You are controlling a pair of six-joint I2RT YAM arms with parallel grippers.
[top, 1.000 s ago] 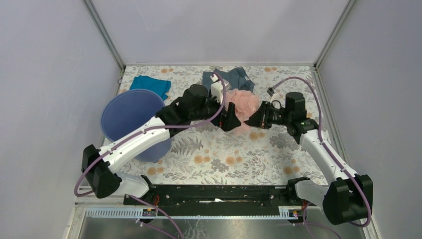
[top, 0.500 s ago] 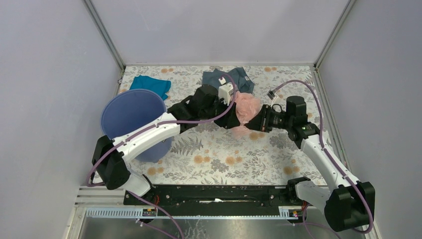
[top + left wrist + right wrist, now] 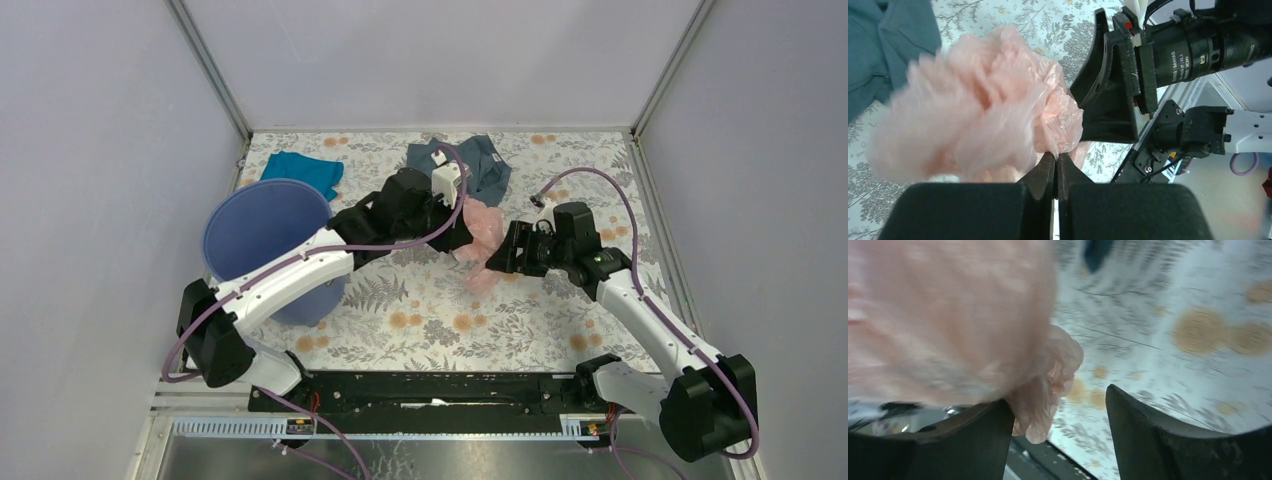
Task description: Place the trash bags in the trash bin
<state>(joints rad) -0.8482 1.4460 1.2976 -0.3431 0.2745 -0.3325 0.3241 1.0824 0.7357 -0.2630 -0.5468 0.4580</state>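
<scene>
Fingers of the left gripper (image 3: 1055,159) are pressing together on a fold of the thin, translucent pale pink plastic film bag (image 3: 983,110). The crumpled rest is bulging above them in the left wrist view, partly blurred. Seen from above, the bag (image 3: 484,232) is sitting at mid-frame btw the two grippers, well apart from the round blue-violet plastic bucket (image 3: 250,225) at centre left. Whether the film is touching the floral-print table cover (image 3: 430,310), can't tell. From lower left the left arm (image 3: 300,275) is stretching past the bucket's right side, covering part of its wall. From the right, the right gripper (image 3: 512,250) is pointing at the bag, w/ its fingers (image 3: 1158,440) standing apart in the right wrist view. A small lobe of film is hanging btw them, just beside the left-of-frame finger and clear of the other. Grey-blue cloth garment (image 3: 480,160) is lying at upper centre, just behind the bag. Teal cloth (image 3: 302,170) is lying at upper left, beyond the bucket, near its rim.
</scene>
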